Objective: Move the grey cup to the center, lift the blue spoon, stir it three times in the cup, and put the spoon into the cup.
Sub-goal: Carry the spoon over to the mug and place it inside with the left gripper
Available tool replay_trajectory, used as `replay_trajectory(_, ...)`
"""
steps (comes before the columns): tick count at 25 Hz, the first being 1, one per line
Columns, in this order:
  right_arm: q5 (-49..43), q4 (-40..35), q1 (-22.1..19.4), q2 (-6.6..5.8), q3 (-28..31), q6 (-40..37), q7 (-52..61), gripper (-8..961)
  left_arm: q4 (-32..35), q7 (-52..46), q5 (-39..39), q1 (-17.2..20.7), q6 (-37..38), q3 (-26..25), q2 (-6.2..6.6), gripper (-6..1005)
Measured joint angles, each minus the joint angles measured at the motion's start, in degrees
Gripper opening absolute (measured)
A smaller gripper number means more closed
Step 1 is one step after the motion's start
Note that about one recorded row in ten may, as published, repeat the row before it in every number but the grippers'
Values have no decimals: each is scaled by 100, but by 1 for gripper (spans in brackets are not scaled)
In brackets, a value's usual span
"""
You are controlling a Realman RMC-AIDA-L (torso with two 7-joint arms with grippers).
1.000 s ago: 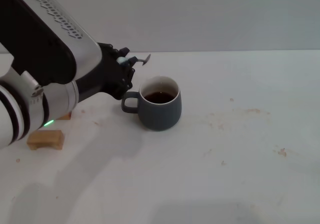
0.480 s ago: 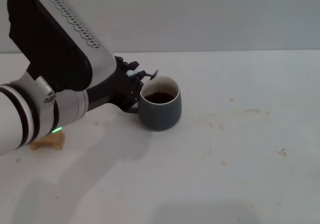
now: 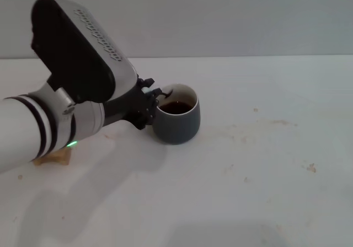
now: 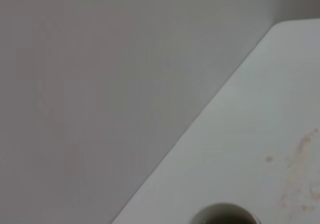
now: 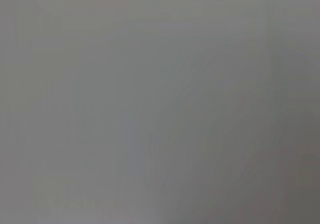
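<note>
The grey cup (image 3: pixel 179 123) stands on the white table (image 3: pixel 259 164) near the middle, with dark liquid inside and its handle hidden behind my left gripper. My left gripper (image 3: pixel 149 100) is at the cup's left rim, shut on the blue spoon (image 3: pixel 164 95). The spoon's metal end reaches over the rim into the cup; its pale handle shows partly between the fingers. The cup's rim also shows at the edge of the left wrist view (image 4: pixel 223 215). My right gripper is out of view.
A tan block (image 3: pixel 53 157) lies on the table at the left, mostly hidden under my left arm. Faint brown stains mark the table to the right of the cup (image 3: pixel 276 123). The right wrist view shows only plain grey.
My left gripper has moved right and down with the spoon, from behind the cup's handle to the cup's left rim. The spoon's end has gone from above the table to inside the cup.
</note>
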Motion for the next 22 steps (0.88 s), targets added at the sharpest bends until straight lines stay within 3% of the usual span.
replay_trajectory(22, 0, 68, 18, -15, 0, -8, 0, -2, 1560, 78, -82, -1119, 119, -232, -12, 152)
